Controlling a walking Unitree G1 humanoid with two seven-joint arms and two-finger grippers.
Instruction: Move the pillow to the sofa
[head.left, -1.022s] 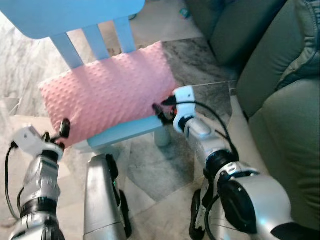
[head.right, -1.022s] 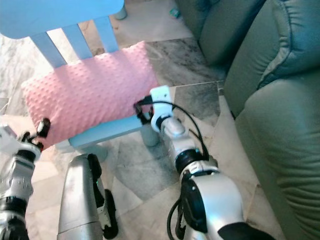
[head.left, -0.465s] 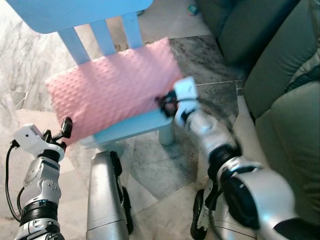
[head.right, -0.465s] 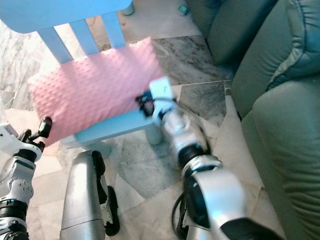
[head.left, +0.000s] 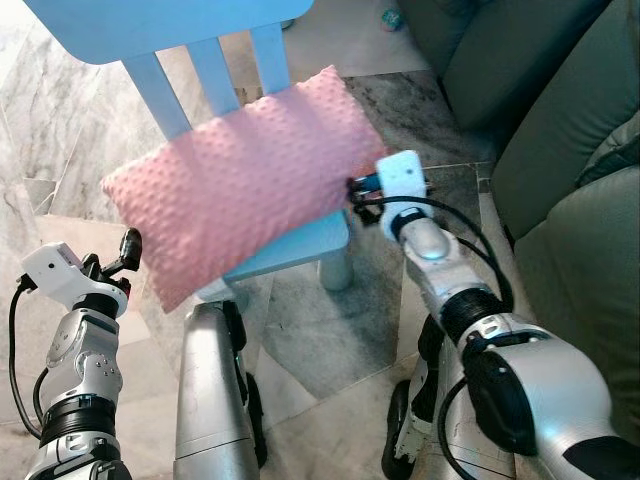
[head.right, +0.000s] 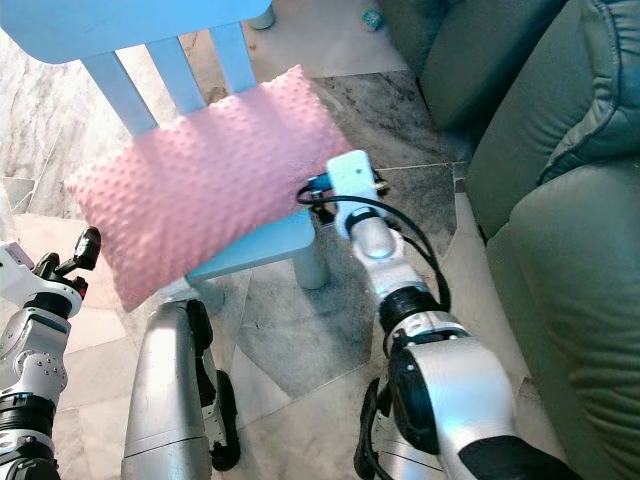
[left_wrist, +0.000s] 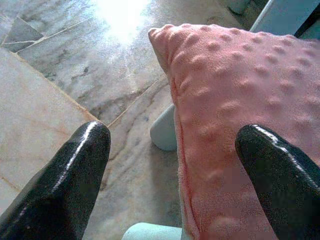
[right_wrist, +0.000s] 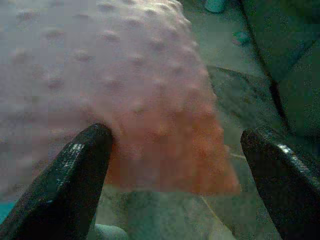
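Watching that pink dimpled pillow, your biggest risk is it sliding off the blue chair onto the marble floor. It's lying across the seat with its lower-left corner already hanging past the edge. The right gripper is up against its right end, fingers spread wide with the corner sitting between them, nothing pinched yet. The left gripper is spread open too, just beside the drooping corner and not touching it. Close on one end only and I'd guess the soft thing folds and drags on the chair slats. Its long axis runs from lower left up to upper right, with the high end pointing toward the green sofa.
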